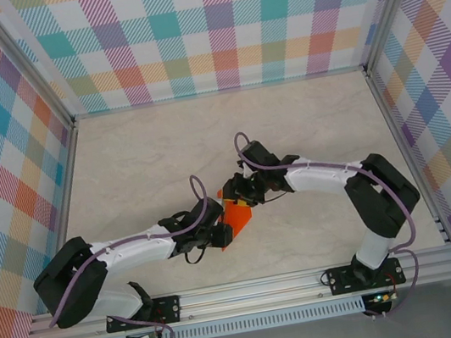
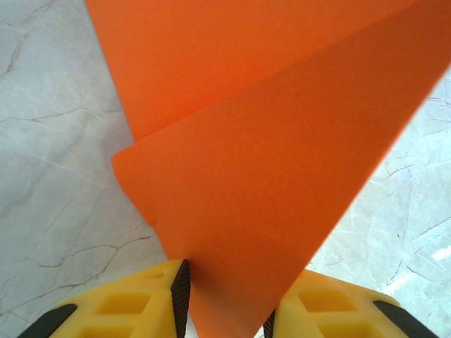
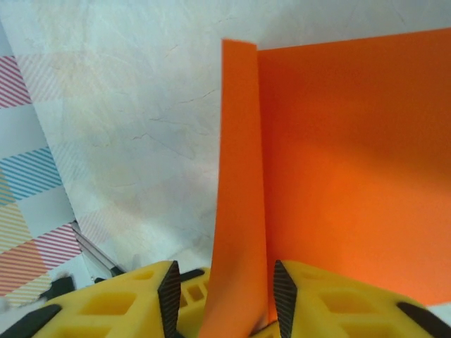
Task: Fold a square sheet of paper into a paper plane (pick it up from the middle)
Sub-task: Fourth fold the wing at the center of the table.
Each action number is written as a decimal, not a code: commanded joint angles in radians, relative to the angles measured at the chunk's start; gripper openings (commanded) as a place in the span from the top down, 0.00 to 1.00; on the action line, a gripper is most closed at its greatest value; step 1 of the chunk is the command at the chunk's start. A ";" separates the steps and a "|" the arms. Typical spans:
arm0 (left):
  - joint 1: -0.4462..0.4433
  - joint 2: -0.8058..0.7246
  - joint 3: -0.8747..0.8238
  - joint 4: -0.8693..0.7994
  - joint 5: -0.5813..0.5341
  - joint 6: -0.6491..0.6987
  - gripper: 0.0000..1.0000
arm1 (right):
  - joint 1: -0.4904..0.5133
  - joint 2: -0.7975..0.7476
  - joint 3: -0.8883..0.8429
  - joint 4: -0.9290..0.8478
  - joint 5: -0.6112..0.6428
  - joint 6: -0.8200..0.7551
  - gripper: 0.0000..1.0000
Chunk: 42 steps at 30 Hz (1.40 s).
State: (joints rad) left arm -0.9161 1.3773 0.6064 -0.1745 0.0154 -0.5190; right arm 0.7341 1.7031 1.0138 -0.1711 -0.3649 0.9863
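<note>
the paper plane [image 1: 237,215] sat low in the middle of the desk [image 1: 139,165], between my two arms, an orange sheet with a folded layer lying across it. in the left wrist view its narrow end [image 2: 268,176] ran down between the yellow fingers [image 2: 134,304] of the left gripper [image 2: 225,320]. the jaws were drawn partway in and the paper filled the space from pad to pad, but i read that gripper as still part open around it. in the right wrist view the right gripper [image 3: 224,299] had its jaws partway apart around an upright flap of the same sheet [image 3: 338,176]. the flap lay close against one finger [image 3: 331,303] with a bare gap at the other, so it was not pinched. from above, the left gripper [image 1: 219,237] and the right gripper [image 1: 242,194] met nose to nose over the paper and hid much of it. the checked walls [image 1: 221,32] stood well clear.
</note>
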 commanded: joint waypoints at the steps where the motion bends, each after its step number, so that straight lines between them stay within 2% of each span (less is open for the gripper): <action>1: -0.011 -0.040 0.002 0.003 -0.025 0.005 0.66 | 0.005 0.037 0.028 -0.026 -0.015 0.003 0.66; 11: -0.024 -0.088 -0.044 0.031 -0.056 -0.020 0.62 | 0.005 0.041 0.036 -0.049 -0.011 -0.019 0.76; 36: -0.081 -0.014 -0.059 0.102 -0.107 -0.058 0.59 | 0.005 0.041 0.051 -0.059 -0.018 -0.018 0.75; 42: -0.086 -0.026 -0.060 0.096 -0.126 -0.058 0.66 | 0.005 0.042 0.054 -0.064 -0.018 -0.020 0.75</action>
State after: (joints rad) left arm -0.9936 1.3621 0.5613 -0.0895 -0.0841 -0.5674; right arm 0.7341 1.7416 1.0367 -0.2050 -0.3721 0.9798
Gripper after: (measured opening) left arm 0.342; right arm 0.246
